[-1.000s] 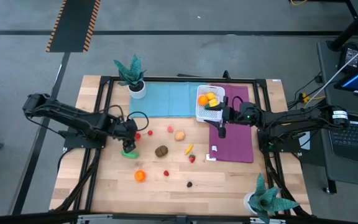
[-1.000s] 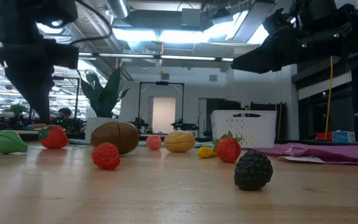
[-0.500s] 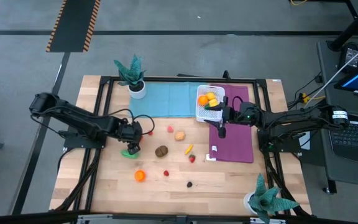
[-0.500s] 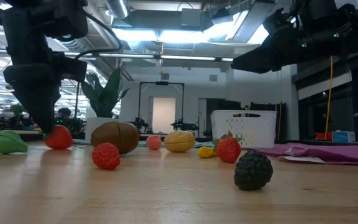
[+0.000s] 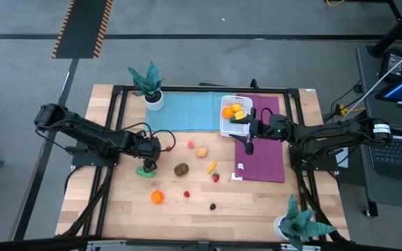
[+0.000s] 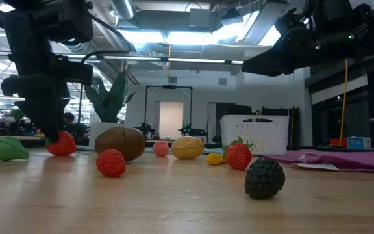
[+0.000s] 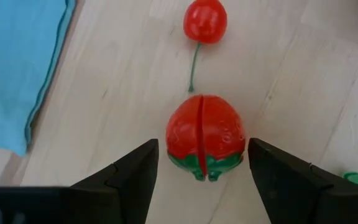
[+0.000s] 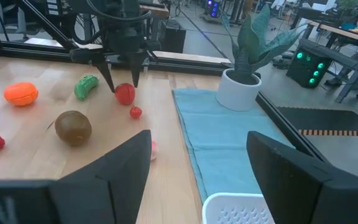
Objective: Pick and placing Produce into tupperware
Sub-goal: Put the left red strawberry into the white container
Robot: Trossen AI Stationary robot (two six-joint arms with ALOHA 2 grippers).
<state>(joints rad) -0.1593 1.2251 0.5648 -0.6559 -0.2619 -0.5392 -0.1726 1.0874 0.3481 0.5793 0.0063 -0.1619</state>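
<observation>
We had the left gripper (image 7: 202, 167) open astride the strawberry (image 7: 204, 135), not yet gripping. Next it needed closing, lifting, and carrying to the tub (image 5: 236, 115). Our right gripper (image 5: 249, 144) waited open nearby.

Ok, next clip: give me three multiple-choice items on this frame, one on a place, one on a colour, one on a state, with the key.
1. Where does the tupperware sit?
A. between the blue mat and the purple mat
B. by the orange piece
C. off the table

2. What colour is the piece between the left gripper fingers?
A. yellow
B. red with a green cap
C. brown

3. How do those fingers stand?
A. shut on the strawberry
B. open, one on each side of it
C. out of view

Key: A, the high view shows it between the two mats; B, the left wrist view shows it; B, gaps show on both sides.
</observation>
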